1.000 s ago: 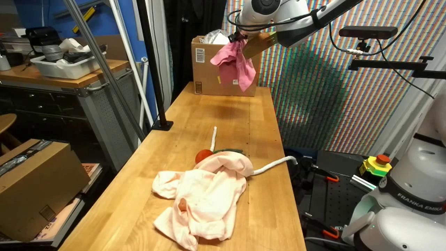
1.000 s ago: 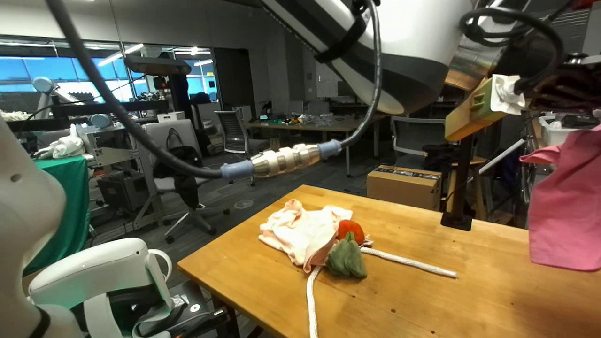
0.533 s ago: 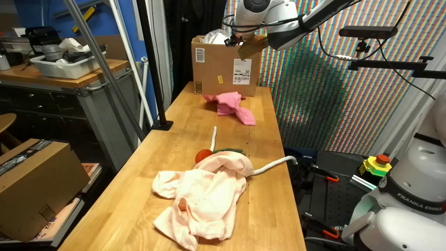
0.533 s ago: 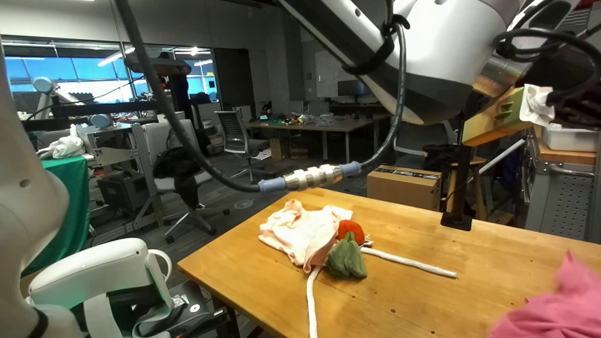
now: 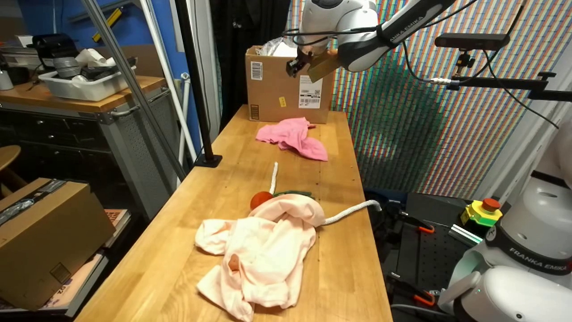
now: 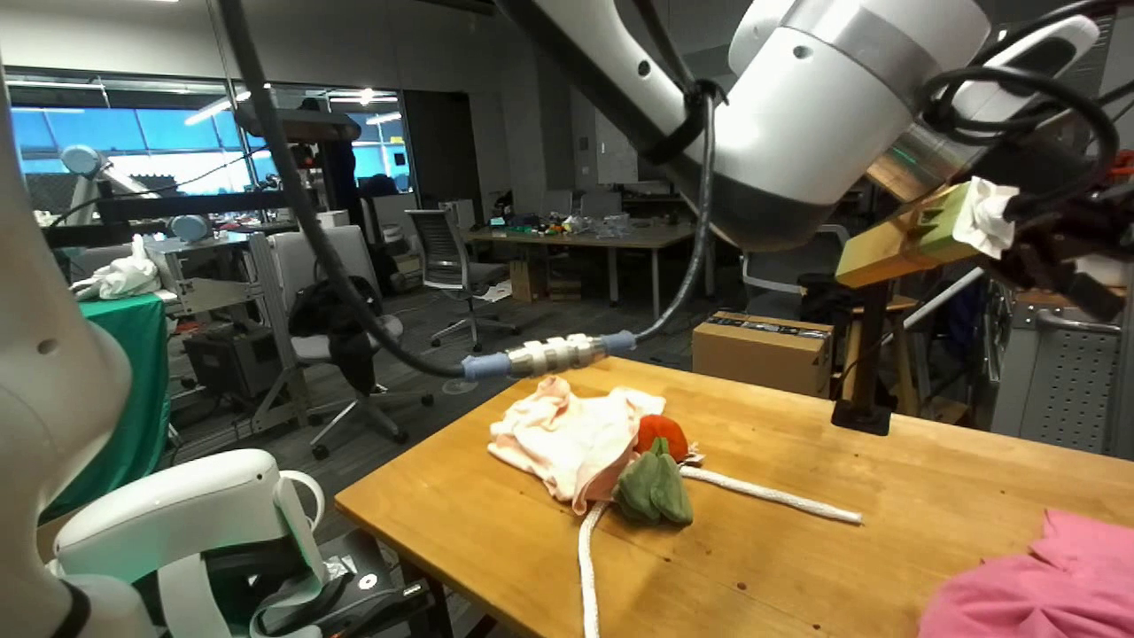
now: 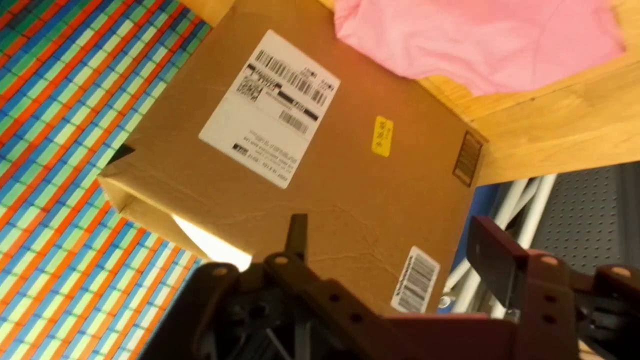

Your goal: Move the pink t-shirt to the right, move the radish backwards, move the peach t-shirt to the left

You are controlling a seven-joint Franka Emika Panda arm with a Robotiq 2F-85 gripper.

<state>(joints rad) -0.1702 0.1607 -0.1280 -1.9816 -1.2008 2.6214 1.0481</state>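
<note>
Tool (image 7: pixel 392 235) hangs spread and empty. Likely light and soft, the radish (image 6: pixel 657 461) suits gripping across its bulb.

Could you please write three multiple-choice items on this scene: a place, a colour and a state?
1. What does the pink t-shirt rest on? A) floor B) table C) chair
2. What colour are the radish leaves? A) green B) blue C) white
3. How does the gripper stand? A) shut, empty B) shut, holding something C) open
Key: 1 B, as both exterior views show it lying there; 2 A, as an exterior view shows green; 3 C, as the wrist view shows it spread wide.
</note>
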